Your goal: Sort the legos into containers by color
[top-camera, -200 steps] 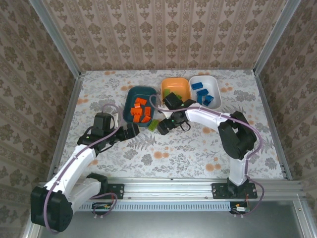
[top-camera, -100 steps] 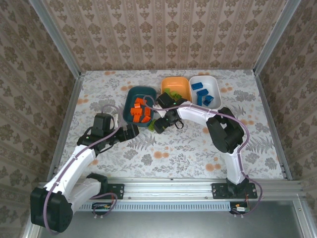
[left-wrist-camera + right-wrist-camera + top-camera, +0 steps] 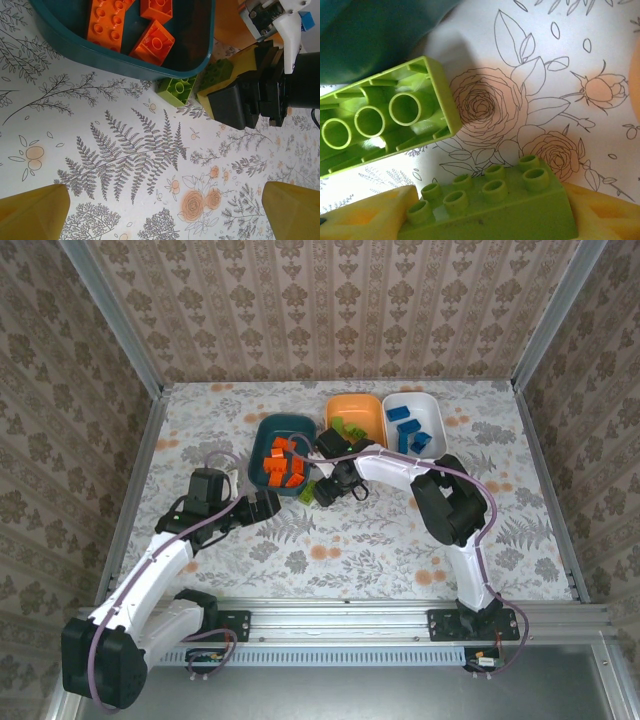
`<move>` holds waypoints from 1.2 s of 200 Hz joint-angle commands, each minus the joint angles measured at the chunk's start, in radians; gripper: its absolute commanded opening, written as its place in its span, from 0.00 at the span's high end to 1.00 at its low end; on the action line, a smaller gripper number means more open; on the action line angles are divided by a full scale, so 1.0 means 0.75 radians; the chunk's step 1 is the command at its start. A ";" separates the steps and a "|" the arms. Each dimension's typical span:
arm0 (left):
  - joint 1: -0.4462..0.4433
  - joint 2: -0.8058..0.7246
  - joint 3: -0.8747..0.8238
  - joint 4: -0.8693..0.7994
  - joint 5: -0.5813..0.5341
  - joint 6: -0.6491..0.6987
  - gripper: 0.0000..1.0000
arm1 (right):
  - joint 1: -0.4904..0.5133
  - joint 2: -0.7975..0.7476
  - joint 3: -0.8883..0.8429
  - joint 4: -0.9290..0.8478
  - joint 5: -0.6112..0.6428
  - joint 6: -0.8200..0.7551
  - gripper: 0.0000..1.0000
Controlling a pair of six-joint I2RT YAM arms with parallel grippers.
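My right gripper is low on the table beside the dark teal container, its yellow fingers shut on a light green lego that lies studs up between them. A second green lego lies upside down just beyond it, against the teal wall. Several orange legos fill the teal container. The orange container holds green legos, and the white container holds blue legos. My left gripper hovers open over bare table, short of the upside-down lego.
Patterned walls and metal frame posts enclose the floral table. The right arm arches over the middle of the table. The two grippers sit close together in front of the teal container.
My right gripper has slid left to the green legos beside the teal container and narrowed its fingers onto one. The left arm has stayed still.
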 commanded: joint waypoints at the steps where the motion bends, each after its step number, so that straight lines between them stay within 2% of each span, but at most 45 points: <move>1: 0.013 -0.004 -0.006 0.001 0.000 0.016 0.00 | 0.009 -0.045 -0.038 -0.012 0.008 0.022 0.39; 44: 0.014 -0.013 -0.006 0.002 0.008 0.007 0.00 | 0.008 -0.185 -0.180 0.024 -0.010 0.115 0.39; 88: 0.012 -0.018 -0.006 0.008 0.011 0.007 0.00 | -0.004 -0.498 -0.363 0.042 -0.038 0.223 0.40; 122: 0.012 -0.004 -0.004 0.032 0.021 0.000 0.00 | -0.064 -0.700 -0.343 -0.002 -0.026 0.278 0.39; 146: 0.014 0.000 -0.004 0.038 0.028 -0.006 0.00 | -0.144 -0.765 -0.257 -0.007 -0.025 0.352 0.39; 192: 0.012 -0.022 0.000 0.006 0.014 0.006 0.00 | -0.254 -0.647 -0.013 0.034 0.009 0.408 0.38; 240: 0.014 -0.024 0.014 -0.027 0.007 0.020 0.00 | -0.344 -0.216 0.365 -0.041 -0.015 0.457 0.38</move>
